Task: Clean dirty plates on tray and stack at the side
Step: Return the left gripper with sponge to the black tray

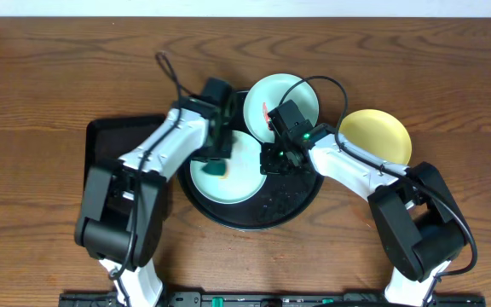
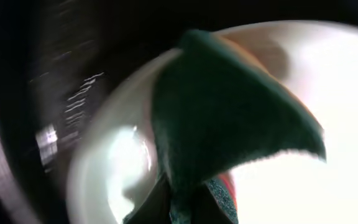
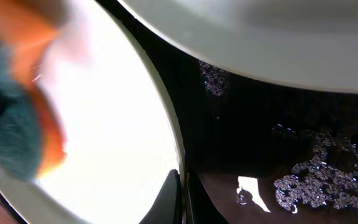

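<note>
One plate (image 1: 242,181) under left hand's (image 1: 216,159) sponge (image 1: 217,169)

The wooden table (image 1: 58,68) carries the round black tray (image 1: 288,205), a rectangular black tray (image 1: 109,141) and a yellow plate (image 1: 375,135).

We read this as a robotics lab bench rather than a home kitchen: two black-and-white robot arms (image 1: 156,153) (image 1: 356,166) rise from a mounting rail (image 1: 254,299) at six o'clock, a loose cable (image 1: 170,72) loops at eleven o'clock, and plastic plates (image 1: 382,136) sit on a wood-grain table (image 1: 41,68).
</note>
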### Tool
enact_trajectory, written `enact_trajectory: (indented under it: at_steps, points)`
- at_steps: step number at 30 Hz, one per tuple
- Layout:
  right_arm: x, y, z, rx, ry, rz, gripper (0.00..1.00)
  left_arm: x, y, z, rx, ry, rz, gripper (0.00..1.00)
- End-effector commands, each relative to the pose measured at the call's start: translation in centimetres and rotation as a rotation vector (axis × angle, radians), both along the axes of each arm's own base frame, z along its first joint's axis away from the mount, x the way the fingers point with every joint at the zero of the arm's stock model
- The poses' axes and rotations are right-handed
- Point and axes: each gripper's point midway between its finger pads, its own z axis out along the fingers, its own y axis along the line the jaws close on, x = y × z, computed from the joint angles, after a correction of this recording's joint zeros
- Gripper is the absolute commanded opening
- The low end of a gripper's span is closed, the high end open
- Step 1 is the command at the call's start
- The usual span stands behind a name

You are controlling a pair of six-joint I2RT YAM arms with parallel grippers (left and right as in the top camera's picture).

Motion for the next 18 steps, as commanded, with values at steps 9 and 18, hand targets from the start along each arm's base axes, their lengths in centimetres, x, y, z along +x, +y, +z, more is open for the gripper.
enact_trajectory:
  at_steps: [9,18]
  points:
    - [0.0,-0.4,-0.8,-0.022,0.020,-0.004,0.01,-0.1,4.7,7.1,0.086,-0.121,0.140,0.08]
    - [0.3,-0.3,-0.7,-0.015,0.008,-0.005,0.06,-1.1,8.6,12.5,0.062,-0.228,0.253,0.07]
